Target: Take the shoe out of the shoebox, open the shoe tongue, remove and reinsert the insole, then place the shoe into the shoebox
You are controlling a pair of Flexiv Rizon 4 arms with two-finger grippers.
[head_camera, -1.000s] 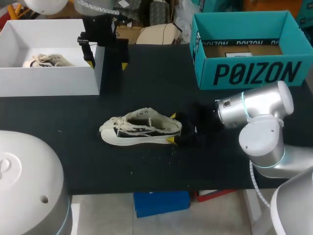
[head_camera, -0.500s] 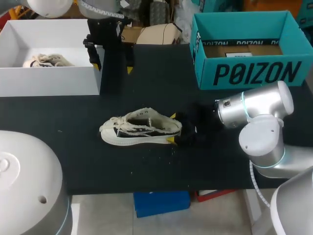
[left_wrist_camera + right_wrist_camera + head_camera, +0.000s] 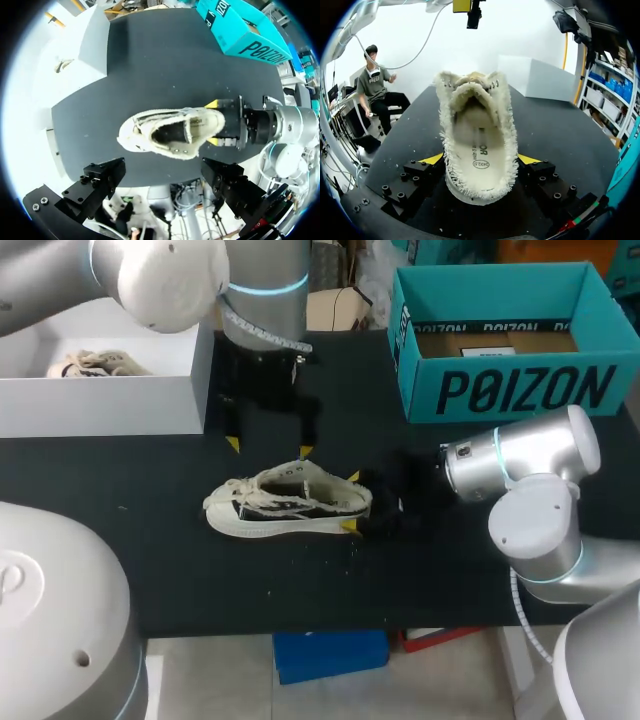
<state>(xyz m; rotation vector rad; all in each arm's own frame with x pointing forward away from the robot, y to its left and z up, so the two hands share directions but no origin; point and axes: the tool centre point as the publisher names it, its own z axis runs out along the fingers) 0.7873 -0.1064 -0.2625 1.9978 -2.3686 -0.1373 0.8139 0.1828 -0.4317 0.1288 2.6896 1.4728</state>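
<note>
Shoe (image 3: 288,504) sits on its sole mid-table (image 3: 430,580), long axis across the head view, toe to the left, heel to the right, opening up. Right arm (image 3: 520,455) comes in low & level from the right. Right gripper (image 3: 350,502) clamps the heel, one yellow tip on each side. Left arm (image 3: 265,280) enters from upper left, wrist pointing straight down. Left gripper (image 3: 270,448) hangs over the shoe's far edge w/ fingers spread wide, prob. not touching; height is hard to judge. White box (image 3: 110,405) w/ a second shoe (image 3: 95,364) stands far left.
</note>
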